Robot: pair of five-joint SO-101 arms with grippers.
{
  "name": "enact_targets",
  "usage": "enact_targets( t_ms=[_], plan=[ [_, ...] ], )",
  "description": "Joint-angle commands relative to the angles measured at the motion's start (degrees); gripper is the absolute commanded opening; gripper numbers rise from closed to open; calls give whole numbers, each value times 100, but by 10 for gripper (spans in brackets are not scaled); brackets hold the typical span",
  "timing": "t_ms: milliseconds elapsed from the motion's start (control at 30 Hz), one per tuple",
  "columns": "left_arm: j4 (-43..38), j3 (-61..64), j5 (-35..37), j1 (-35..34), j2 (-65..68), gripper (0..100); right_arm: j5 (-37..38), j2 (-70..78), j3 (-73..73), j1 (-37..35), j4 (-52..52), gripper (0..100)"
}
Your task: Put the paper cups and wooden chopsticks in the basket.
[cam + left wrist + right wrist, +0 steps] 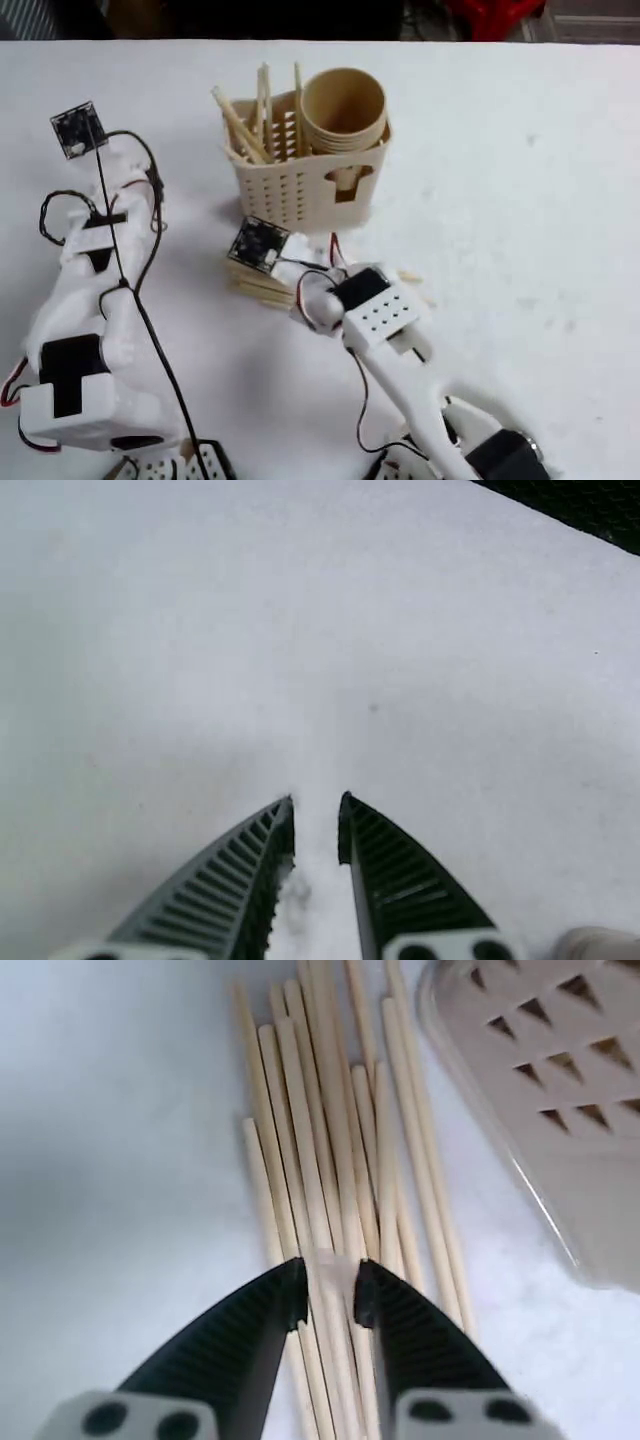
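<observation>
A cream perforated basket (300, 190) stands at the table's middle back. It holds stacked paper cups (343, 105) and several upright wooden chopsticks (255, 120). A pile of loose chopsticks (262, 285) lies flat on the table just in front of it. My right gripper (330, 1295) is down on this pile (330, 1140), its fingers closed to a narrow gap around one or two sticks, and the basket wall (540, 1090) is close beside it. My left gripper (316, 825) hovers over bare table at the left, nearly shut with nothing in it.
The left arm (95, 250) is stretched out along the table's left side, well away from the basket. The right arm (385, 320) stretches in from the front. A couple of stick ends (408, 277) poke out beside it. White table surface spreads out on the right.
</observation>
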Motion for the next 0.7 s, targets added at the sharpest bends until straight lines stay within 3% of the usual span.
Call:
enact_targets(
  t_ms=[0,433,600,667],
  plan=[
    [35,-255,-53,-48,-31,94,123,382,-44,48,-286,159],
    [35,-255,-53,-57,-40,94,202,1499,-536,66,-426,132],
    [35,-255,-53,-57,-40,94,211,1516,-536,66,-426,13],
    [35,-255,-53,-57,-40,94,211,1516,-527,66,-418,26]
  ],
)
